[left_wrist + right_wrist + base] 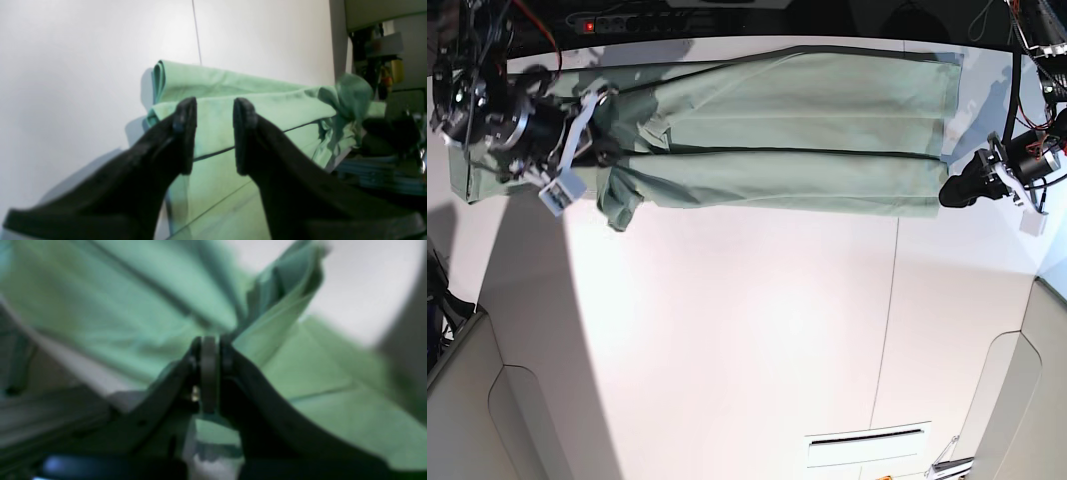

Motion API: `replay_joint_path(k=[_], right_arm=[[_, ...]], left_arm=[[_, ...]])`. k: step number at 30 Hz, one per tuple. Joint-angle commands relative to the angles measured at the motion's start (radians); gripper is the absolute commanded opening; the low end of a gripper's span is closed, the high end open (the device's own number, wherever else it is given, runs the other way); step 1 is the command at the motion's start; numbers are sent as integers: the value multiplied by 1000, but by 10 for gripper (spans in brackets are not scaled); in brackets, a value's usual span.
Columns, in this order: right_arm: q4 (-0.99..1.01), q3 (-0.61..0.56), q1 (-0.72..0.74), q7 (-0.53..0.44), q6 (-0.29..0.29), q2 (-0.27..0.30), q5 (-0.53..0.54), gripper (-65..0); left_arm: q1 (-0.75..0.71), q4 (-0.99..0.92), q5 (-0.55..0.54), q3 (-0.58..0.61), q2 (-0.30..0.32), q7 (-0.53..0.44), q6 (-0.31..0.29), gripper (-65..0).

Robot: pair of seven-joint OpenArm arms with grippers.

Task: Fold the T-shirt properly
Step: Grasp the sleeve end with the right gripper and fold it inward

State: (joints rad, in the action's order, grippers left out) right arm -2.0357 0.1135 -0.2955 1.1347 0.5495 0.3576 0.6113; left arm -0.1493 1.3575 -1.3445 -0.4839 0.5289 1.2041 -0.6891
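The pale green T-shirt lies in a long folded band across the far part of the white table, with a dark trim line running along it. In the base view, my right gripper is at the shirt's bunched left end. The right wrist view shows this gripper shut, with a gathered fold of the T-shirt rising from its tips. My left gripper sits at the shirt's right end. In the left wrist view it stands open, just short of the folded edge of the T-shirt, with nothing between its fingers.
The white table stretches toward the near side, with a thin seam running across it. A slot lies near the front edge. Cables and a power strip run along the back. Grey panels flank the front corners.
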Motion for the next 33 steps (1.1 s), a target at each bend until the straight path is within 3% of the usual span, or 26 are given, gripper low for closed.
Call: replay_joint_path(k=[1, 6, 12, 14, 16, 19, 23, 29, 33], right_arm=[[-38, 6, -23, -13, 5, 10, 30, -650], [-89, 6, -115, -13, 5, 7, 44, -650], [-89, 6, -123, -14, 5, 7, 40, -642], [-89, 6, -123, -18, 5, 5, 40, -452], [-89, 6, -122, -41, 5, 5, 39, -353], [-90, 6, -96, -42, 4, 5, -5, -353], [-90, 9, -45, -43, -19, 5, -72, -353], [-90, 45, 21, -73, -40, 5, -116, -353], [-90, 87, 66, -100, -97, 5, -176, -353]], left_arm=[[11, 16, -24, -8, 22, -11, -9, -435], [11, 16, -25, -8, 22, -19, -9, -435], [11, 16, -27, -8, 22, -23, -9, -435], [11, 16, -27, -8, 22, -26, -9, -435], [11, 16, -27, -8, 23, -26, -9, -435], [10, 16, -26, -31, 17, -48, -9, -435], [6, 16, -28, -153, -9, -47, -9, -435], [-91, 16, -61, -274, -8, -48, -9, -434], [-165, 16, -81, -276, -17, -48, -9, -365]])
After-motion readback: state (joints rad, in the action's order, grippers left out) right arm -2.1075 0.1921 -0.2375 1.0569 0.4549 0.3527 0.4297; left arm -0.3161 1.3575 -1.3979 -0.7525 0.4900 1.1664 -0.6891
